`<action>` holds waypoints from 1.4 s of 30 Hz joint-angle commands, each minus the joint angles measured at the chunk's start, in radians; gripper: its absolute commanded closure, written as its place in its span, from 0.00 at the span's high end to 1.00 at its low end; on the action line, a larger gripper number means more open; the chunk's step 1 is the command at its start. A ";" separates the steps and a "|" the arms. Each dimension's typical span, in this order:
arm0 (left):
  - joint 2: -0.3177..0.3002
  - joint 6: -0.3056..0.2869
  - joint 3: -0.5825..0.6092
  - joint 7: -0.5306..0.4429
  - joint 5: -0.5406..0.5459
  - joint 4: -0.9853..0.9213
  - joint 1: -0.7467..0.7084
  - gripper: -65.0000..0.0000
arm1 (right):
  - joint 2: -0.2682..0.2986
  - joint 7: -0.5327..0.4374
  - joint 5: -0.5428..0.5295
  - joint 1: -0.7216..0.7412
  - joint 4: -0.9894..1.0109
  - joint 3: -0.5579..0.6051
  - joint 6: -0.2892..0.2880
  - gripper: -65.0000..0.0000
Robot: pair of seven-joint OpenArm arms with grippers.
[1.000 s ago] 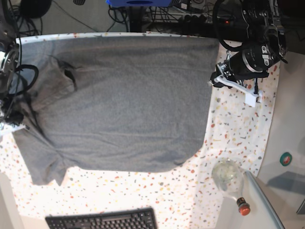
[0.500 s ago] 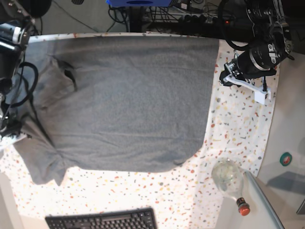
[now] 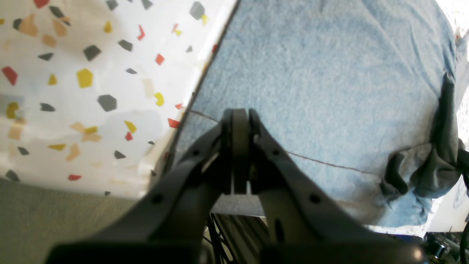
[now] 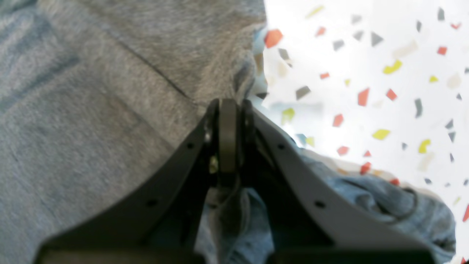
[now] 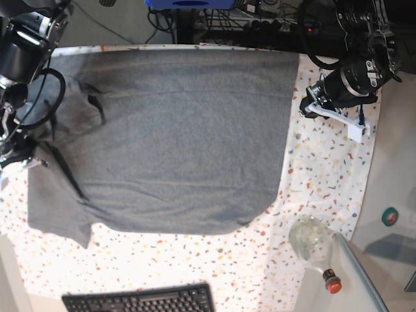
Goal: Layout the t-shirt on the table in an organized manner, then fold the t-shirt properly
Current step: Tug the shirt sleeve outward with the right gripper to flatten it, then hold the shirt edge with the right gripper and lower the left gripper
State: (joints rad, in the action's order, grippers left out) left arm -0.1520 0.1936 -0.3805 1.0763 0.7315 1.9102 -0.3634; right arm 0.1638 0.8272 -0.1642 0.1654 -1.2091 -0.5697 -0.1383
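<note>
1. Grey knit fabric covers most of the worktop (image 5: 325, 175): one t-shirt (image 5: 182, 136), lying flat with its long axis running from 3 o'clock to 9 o'clock in the base view.
2. Its straight hem faces 3 o'clock; the neck and sleeves lie toward 9 o'clock, where the cloth is bunched and creased.
3. One sleeve points to about 7 o'clock, ending near the worktop's lower left corner.
4. The shirt's top edge runs along the worktop's far rim at 12 o'clock; a band of speckled white cloth shows bare at 3 and 6 o'clock.
5. Two arms, one tool each. The left tool (image 3: 240, 117) has its jaws pressed together with nothing between them, above the shirt's hem edge in its wrist view.
6. The right tool (image 4: 228, 106) is also closed; crumpled grey cloth sits under and behind its jaws, but whether it pinches the fabric I cannot tell.
7. Also counted: one clear glass bottle (image 5: 313, 244) with a red cap at 5 o'clock, its contents not discernible, and one black keyboard (image 5: 140, 300) at 6 o'clock.
</note>
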 commanded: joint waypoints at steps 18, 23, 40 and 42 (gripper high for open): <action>-0.007 -0.003 -0.004 -0.006 0.009 0.018 0.000 0.00 | 0.072 -0.065 -0.001 0.244 0.206 -0.077 0.002 0.60; -0.008 -0.003 -0.005 -0.009 0.007 0.019 -0.013 0.00 | 0.182 -0.325 -0.001 0.359 0.661 0.020 0.032 0.60; -0.008 -0.003 -0.005 -0.006 0.007 0.019 -0.012 0.00 | 0.171 -0.408 -0.005 0.357 0.820 0.228 0.102 0.59; -0.008 -0.003 -0.005 -0.008 0.007 0.019 -0.012 0.00 | 0.170 -0.409 -0.007 0.354 0.820 0.248 0.102 0.51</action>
State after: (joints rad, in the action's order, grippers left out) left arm -0.1528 0.1936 -0.3828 1.0805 0.7311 1.9114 -0.3771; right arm 0.3347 0.3805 -0.1703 0.5137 -0.3882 -0.3244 -0.0204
